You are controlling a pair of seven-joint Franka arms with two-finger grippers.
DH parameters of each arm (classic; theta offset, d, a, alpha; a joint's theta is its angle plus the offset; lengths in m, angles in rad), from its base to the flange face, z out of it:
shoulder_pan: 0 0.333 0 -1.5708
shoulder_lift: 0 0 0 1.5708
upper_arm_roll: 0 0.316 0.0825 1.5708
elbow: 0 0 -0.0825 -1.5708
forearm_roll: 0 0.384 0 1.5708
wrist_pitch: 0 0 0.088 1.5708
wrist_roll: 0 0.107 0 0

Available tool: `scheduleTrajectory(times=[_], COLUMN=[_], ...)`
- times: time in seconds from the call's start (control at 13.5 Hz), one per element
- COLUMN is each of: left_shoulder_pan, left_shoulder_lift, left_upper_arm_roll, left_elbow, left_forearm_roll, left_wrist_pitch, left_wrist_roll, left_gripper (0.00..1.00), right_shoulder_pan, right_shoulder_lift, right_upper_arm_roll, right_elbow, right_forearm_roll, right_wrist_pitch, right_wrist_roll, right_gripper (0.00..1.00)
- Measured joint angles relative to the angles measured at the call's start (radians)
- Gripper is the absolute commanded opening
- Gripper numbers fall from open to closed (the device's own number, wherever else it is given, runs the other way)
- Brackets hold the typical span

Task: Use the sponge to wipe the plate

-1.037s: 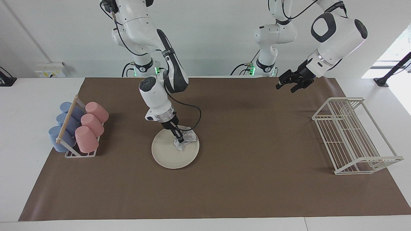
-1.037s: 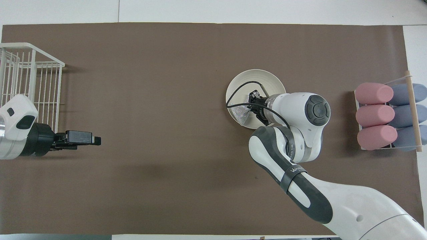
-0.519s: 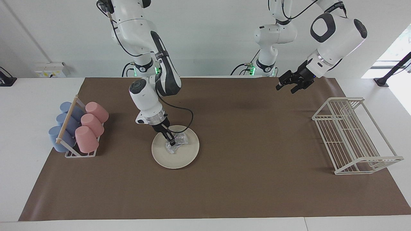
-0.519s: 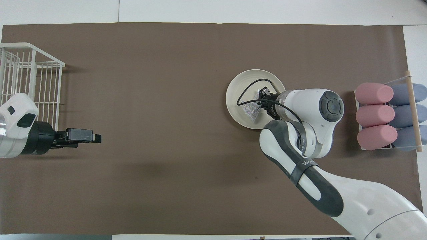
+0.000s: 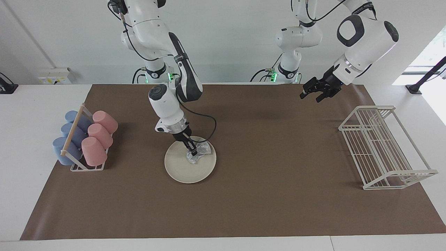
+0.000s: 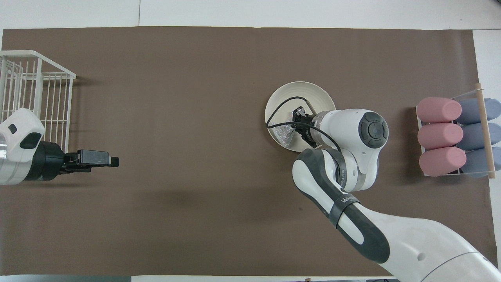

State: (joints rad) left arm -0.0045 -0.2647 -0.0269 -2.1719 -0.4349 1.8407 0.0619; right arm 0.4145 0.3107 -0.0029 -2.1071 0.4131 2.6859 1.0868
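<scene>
Brown paper covers most of the white tabletop (image 5: pixel 14 146), with a plain white wall and some cabling up where the two arm bases sit. Pretty sparse setup honestly.

Main action: the right claw (image 5: pixel 193 151) is clenched on the sponge (image 5: pixel 198 153) and has it pressed down on the plate (image 5: pixel 184 170), on the part of the plate nearer the robots. The arm leans in at a slant, which I'd guess lets it drag the crinkly pad across the surface instead of just poking it. The plate sits flat on the paper roughly mid-table, toward the right arm's end, so that arm reaches it easily. My read is we're mid-wipe, and the part of the plate farther from the robots looks untouched by the pad right now.

The left claw (image 5: pixel 317 91) is spread wide with nothing in it, parked in the air over the paper near the white wire rack (image 5: pixel 383 146) at its own end. It's just waiting.

At the right arm's end there's a small cup rack (image 5: pixel 78 153) holding pink cups (image 5: pixel 97 134) and blue cups (image 5: pixel 66 139) on their sides, well apart from the plate.
</scene>
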Motion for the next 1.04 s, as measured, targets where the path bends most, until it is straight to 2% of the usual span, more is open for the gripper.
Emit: scheduleTrajectory(times=[0.15,0.3,0.44,0.52,0.67,0.81,0.89,1.04], left_shoulder_pan=[0.000,0.000,0.000,0.000,0.000,0.000,-0.001,-0.001], left_shoulder_lift=[0.001,0.001,0.001,0.002,0.002,0.002,0.002,0.003], left_upper_arm_roll=[-0.003,-0.004,-0.006,-0.006,-0.007,-0.007,-0.008,-0.009], left_elbow=[0.001,0.001,0.001,0.001,0.002,0.003,0.004,0.004], left_forearm_roll=[0.000,0.000,0.000,0.000,0.000,-0.016,-0.057,-0.192], left_wrist_pitch=[0.000,0.000,0.000,0.000,0.000,0.005,0.008,0.009], left_wrist_roll=[-0.002,-0.010,-0.029,-0.036,-0.052,-0.098,-0.115,-0.127], left_gripper=[1.00,1.00,1.00,1.00,1.00,1.00,1.00,1.00], right_shoulder_pan=[-0.003,-0.003,-0.003,-0.003,0.008,0.039,0.054,0.092], right_shoulder_lift=[0.000,-0.002,-0.012,-0.020,-0.039,-0.055,-0.061,-0.067], right_upper_arm_roll=[-0.004,-0.006,-0.011,-0.012,-0.005,-0.003,-0.002,-0.001], right_elbow=[0.018,0.086,0.193,0.258,0.417,0.582,0.642,0.697], right_forearm_roll=[0.000,0.000,-0.042,-0.118,-0.270,-0.304,-0.307,-0.309], right_wrist_pitch=[-0.005,-0.093,-0.243,-0.343,-0.588,-0.813,-0.890,-0.965], right_wrist_roll=[0.003,0.050,0.160,0.237,0.395,0.494,0.540,0.637], right_gripper=[0.00,0.00,0.00,0.00,0.00,0.00,0.00,0.00])
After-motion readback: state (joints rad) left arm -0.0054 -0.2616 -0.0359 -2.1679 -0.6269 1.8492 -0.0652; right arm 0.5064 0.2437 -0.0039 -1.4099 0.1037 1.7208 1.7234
